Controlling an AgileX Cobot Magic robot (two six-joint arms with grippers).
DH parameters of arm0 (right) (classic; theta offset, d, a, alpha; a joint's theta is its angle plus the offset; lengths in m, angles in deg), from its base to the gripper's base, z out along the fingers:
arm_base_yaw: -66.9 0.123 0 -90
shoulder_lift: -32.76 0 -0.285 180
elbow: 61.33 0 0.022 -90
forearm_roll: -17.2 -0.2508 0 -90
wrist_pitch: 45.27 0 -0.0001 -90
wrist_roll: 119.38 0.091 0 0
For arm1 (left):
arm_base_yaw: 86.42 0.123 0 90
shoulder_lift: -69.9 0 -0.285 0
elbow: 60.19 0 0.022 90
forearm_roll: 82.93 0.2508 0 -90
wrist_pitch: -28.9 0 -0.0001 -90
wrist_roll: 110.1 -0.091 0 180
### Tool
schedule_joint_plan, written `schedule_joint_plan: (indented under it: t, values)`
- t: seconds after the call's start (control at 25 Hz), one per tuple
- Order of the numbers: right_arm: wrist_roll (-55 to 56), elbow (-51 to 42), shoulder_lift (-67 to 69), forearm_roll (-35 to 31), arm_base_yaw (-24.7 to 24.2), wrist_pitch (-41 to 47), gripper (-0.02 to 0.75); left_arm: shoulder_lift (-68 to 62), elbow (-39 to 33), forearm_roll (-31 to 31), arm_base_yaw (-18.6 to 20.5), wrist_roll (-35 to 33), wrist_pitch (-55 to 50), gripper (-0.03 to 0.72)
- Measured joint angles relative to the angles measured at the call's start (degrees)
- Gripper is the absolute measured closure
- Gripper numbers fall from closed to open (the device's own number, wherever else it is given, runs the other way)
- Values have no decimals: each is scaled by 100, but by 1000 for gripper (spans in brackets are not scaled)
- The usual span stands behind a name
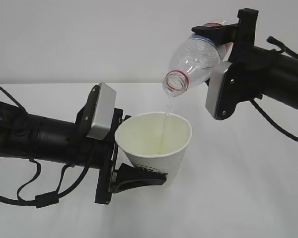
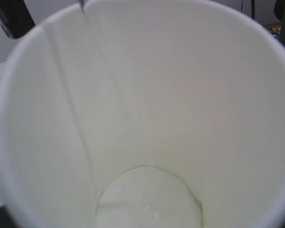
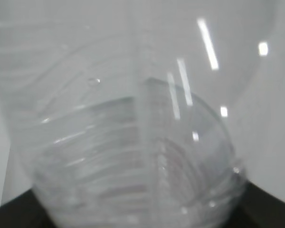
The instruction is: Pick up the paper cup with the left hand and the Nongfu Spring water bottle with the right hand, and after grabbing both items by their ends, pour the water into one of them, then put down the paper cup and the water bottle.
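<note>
Left hand (image 1: 131,171) on left, clamped on paper cup (image 1: 156,144) near its bottom; cup up in air, tipped, mouth facing up and toward camera.
Right hand (image 1: 222,37) upper right, clamped on back end of water bottle (image 1: 194,62); bottle slants down-left, its mouth just above cup's far rim.
Thin water (image 1: 165,124) stream drops into cup; little pool at bottom (image 2: 149,199).
Right hand nearer bottle's next move: tip it back up.
Bare table (image 1: 248,198) below, lots of room for setting both down.
</note>
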Motion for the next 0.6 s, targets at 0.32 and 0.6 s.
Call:
schedule_joint_plan:
  t: [0.32, 0.6]
  values:
    - [0, 0, 0, 0, 0, 0, 256, 0, 0, 0, 0, 0, 0, 163]
    - [0, 0, 0, -3, 0, 0, 256, 0, 0, 0, 0, 0, -10, 163]
